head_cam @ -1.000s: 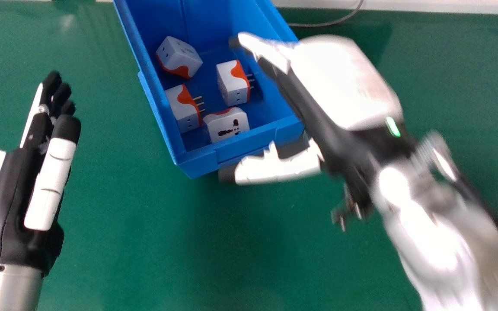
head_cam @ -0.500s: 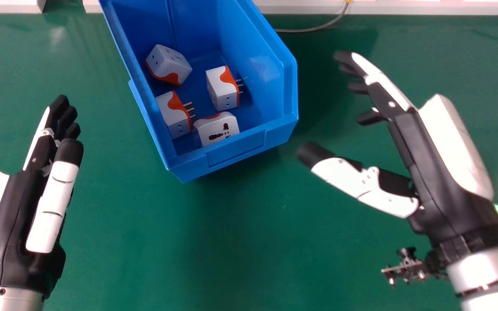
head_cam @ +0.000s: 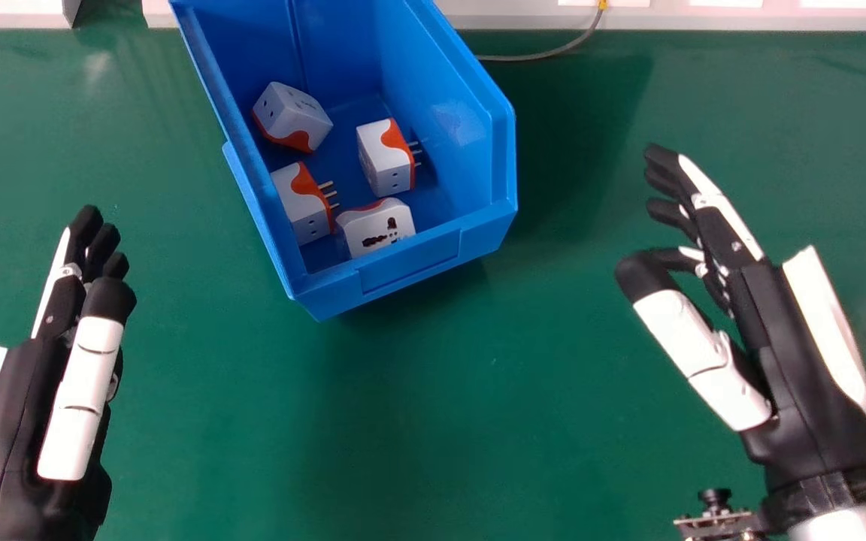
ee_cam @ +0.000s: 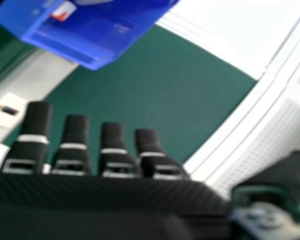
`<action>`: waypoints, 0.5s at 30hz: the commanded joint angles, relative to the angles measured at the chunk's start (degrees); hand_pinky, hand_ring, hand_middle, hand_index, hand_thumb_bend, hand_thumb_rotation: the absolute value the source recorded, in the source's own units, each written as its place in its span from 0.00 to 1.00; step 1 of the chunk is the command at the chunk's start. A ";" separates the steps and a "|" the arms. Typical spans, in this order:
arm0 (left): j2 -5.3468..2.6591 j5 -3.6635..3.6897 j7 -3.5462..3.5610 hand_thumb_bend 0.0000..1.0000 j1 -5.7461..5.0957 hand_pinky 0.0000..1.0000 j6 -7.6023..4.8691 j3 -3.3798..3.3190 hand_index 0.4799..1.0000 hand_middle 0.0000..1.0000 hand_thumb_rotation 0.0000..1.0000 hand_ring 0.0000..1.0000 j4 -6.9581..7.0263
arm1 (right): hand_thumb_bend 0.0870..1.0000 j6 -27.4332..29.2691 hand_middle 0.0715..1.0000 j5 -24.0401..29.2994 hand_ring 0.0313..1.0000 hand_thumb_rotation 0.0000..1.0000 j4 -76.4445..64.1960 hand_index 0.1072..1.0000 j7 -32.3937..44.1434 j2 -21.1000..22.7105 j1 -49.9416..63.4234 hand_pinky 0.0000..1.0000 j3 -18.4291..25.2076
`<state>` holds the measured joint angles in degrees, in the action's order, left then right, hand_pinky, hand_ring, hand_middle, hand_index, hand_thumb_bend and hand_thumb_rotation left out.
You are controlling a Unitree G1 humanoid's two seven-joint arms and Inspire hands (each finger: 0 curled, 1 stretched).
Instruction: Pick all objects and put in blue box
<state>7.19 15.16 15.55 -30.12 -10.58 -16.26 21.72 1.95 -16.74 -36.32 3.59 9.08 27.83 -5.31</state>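
Note:
In the head view the blue box [head_cam: 410, 263] stands at the upper middle. Inside lie white and orange plug adapters: one [head_cam: 292, 116] at the left rear, one [head_cam: 388, 159] on the right, one [head_cam: 303, 204] by the left wall, one [head_cam: 376, 228] near the front wall. My right hand [head_cam: 794, 361], open and holding nothing, is right of the box. My left hand [head_cam: 19, 406] is open at the left edge, apart from the box. In the right hand view, my right hand [ee_cam: 100, 195] shows straight fingers, with the box [ee_cam: 90, 42] beyond.
The green table [head_cam: 433, 421] spreads around the box. A grey cable [head_cam: 546, 54] lies behind it on the right, and a white ledge [head_cam: 673, 16] runs along the table's far edge.
My right hand has withdrawn from over the box to the right and toward the robot, its thumb now nearer its fingers. My left hand shows lower than before.

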 commanded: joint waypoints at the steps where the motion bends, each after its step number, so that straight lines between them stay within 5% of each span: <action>1: -0.21 -0.34 -0.29 0.70 -0.35 1.00 -1.18 0.17 1.00 1.00 0.97 1.00 1.52 | 0.45 2.42 0.98 1.02 0.98 1.00 0.59 0.98 -0.62 -0.46 0.31 0.95 0.18; 15: -1.03 -1.82 -0.73 0.75 1.13 1.00 -5.15 1.56 0.98 1.00 0.89 1.00 -2.30 | 0.47 12.07 1.00 1.33 1.00 1.00 11.95 1.00 -4.73 -2.96 -1.07 1.00 0.00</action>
<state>6.24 13.54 14.90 -29.04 -13.94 -14.75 19.48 11.86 -16.10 -24.36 0.05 6.62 27.56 -5.43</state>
